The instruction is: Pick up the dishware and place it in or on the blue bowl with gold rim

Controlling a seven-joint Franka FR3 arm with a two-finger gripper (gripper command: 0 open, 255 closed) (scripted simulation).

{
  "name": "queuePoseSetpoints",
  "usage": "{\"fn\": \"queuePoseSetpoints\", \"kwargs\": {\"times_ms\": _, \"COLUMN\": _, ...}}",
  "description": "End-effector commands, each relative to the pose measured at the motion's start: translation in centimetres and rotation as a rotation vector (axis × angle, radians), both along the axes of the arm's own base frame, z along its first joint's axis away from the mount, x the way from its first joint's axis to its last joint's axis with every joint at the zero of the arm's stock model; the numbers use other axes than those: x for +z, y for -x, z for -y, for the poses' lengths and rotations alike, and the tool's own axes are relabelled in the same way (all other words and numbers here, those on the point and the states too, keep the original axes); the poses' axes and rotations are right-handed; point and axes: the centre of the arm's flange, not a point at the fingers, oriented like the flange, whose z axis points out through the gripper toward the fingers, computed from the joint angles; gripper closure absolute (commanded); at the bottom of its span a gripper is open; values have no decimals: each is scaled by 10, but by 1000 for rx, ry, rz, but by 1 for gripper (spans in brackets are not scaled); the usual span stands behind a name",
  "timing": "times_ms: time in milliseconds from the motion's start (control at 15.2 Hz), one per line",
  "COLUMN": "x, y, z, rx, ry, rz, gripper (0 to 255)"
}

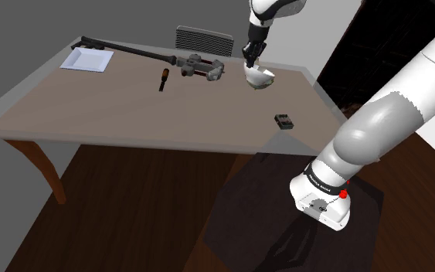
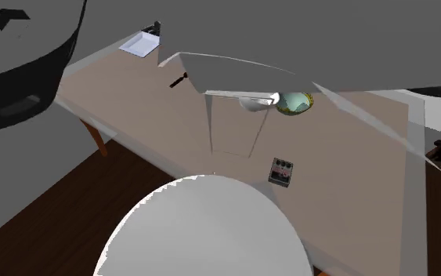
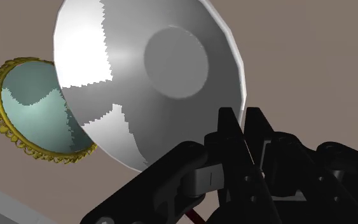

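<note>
No text, number, brand or sign can be read. A black band [image 1: 321,178] on the arm's lowest link, well apart from the gripper [image 3: 243,118], carries a line of pale marks too small to make out. The white bowl [image 3: 152,83] clasped in the gripper and the blue bowl [image 3: 28,114] just beside it are unlettered.

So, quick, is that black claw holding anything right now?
Gripper: closed, holding the white bowl by its rim.
</note>
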Motion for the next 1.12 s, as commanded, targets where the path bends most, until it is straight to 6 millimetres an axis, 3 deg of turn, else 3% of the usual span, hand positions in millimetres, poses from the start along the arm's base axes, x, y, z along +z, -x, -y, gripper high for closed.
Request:
{"fn": "queuePoseSetpoints", "kwargs": {"times_ms": 0, "x": 6, "y": -6, "z": 25, "rx": 1, "ry": 0, "rz": 0, "gripper": 255}}
{"fn": "queuePoseSetpoints", "kwargs": {"times_ms": 924, "x": 36, "y": -70, "z": 197, "rx": 1, "ry": 0, "rz": 0, "gripper": 255}}
{"fn": "queuePoseSetpoints", "kwargs": {"times_ms": 1056, "x": 26, "y": -70, "z": 197, "rx": 1, "ry": 0, "rz": 0, "gripper": 255}}
